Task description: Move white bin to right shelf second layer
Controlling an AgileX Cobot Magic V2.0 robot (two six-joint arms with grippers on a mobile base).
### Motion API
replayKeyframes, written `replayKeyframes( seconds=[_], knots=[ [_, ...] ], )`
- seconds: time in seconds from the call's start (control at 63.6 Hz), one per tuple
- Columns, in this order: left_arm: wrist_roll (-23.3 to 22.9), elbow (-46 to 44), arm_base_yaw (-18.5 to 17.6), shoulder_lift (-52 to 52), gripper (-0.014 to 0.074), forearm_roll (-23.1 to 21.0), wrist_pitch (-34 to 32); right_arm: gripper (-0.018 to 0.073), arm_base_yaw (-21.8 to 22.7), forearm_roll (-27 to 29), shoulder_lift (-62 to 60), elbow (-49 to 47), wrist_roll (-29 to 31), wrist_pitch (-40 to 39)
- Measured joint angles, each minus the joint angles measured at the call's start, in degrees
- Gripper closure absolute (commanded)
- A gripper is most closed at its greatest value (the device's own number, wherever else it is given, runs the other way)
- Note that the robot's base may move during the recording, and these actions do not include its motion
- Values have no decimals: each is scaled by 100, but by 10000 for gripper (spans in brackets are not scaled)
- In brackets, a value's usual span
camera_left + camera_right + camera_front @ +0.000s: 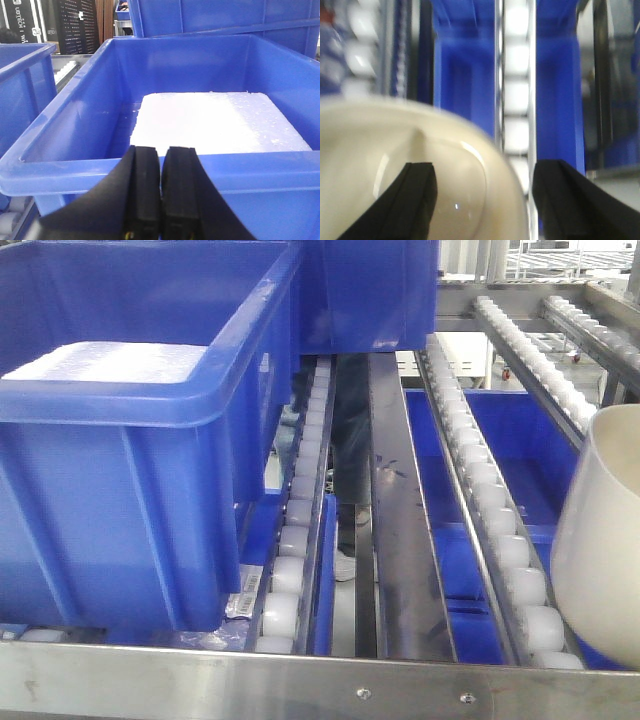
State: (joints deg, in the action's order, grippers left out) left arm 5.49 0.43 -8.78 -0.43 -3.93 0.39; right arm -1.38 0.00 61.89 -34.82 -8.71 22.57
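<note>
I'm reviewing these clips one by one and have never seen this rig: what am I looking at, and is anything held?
It is a two-armed robot facing a steel rack of white roller tracks. The front view looks along the rack; the other two come from cameras on each wrist. A blue crate holding a white block sits on the left. The left end effector is shut and empty. The right end effector stands open with one finger inside the white bin; whether it grips is unclear.

The left tool (pixel 152 195) has matte black, wedge-shaped fingers with flat rectangular pads — the right tool (pixel 482 200) shows the same black, tapered fingers.
</note>
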Motion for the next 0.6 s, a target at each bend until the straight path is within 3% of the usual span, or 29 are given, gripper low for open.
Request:
replayKeyframes(
  seconds=[0.11, 0.204, 0.393, 0.597],
  knots=[
    [0, 0, 0, 0, 512, 0, 0, 38, 0, -287, -471, -9, 0, 11],
    [0, 0, 0, 0, 512, 0, 0, 118, 22, -594, -974, -9, 0, 35],
    [0, 0, 0, 0, 512, 0, 0, 522, 222, -983, -2436, 35, 0, 19],
    [0, 0, 0, 0, 512, 0, 0, 503, 289, -1021, -3946, 749, 0, -515]
  ],
)
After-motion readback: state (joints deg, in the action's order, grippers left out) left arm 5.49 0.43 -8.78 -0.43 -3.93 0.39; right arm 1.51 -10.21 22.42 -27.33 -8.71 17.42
